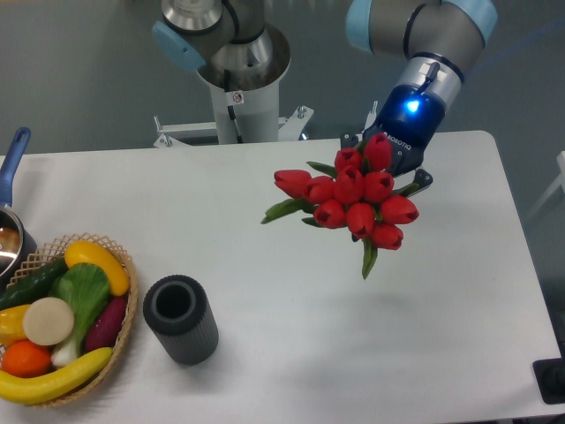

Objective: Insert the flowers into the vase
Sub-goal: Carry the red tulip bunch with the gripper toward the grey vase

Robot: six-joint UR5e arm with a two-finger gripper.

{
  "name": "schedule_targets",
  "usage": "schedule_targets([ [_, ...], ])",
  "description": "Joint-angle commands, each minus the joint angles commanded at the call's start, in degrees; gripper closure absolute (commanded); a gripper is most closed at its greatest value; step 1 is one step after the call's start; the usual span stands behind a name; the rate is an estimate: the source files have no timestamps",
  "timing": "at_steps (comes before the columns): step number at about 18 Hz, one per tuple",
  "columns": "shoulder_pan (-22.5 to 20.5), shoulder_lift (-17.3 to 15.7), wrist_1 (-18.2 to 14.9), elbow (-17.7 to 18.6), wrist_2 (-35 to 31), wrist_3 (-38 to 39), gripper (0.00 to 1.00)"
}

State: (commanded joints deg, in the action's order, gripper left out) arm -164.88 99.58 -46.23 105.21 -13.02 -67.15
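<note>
A bunch of red tulip flowers (357,196) with green leaves hangs in the air over the right half of the table, buds facing the camera. My gripper (388,166) is behind the bunch and shut on its stems; the fingers are mostly hidden by the buds. The dark grey ribbed vase (181,319) stands upright on the table at the lower left, mouth open and empty, well to the left of and below the flowers.
A wicker basket (122,325) of fruit and vegetables sits at the left edge, touching or nearly touching the vase. A metal pot with a blue handle (12,159) is at the far left. The robot base (238,79) stands behind the table.
</note>
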Motion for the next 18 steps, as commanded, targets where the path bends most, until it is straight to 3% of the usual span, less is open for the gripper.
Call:
schedule_targets([
  [4,3.68,0.7,0.44,-0.09,5.54,-5.35,0.79],
  [10,8.96,1.67,0.62,-0.35,10.73,-6.33,0.81],
  [18,16.08,2.63,0.62,-1.4,11.0,-8.53,0.81],
])
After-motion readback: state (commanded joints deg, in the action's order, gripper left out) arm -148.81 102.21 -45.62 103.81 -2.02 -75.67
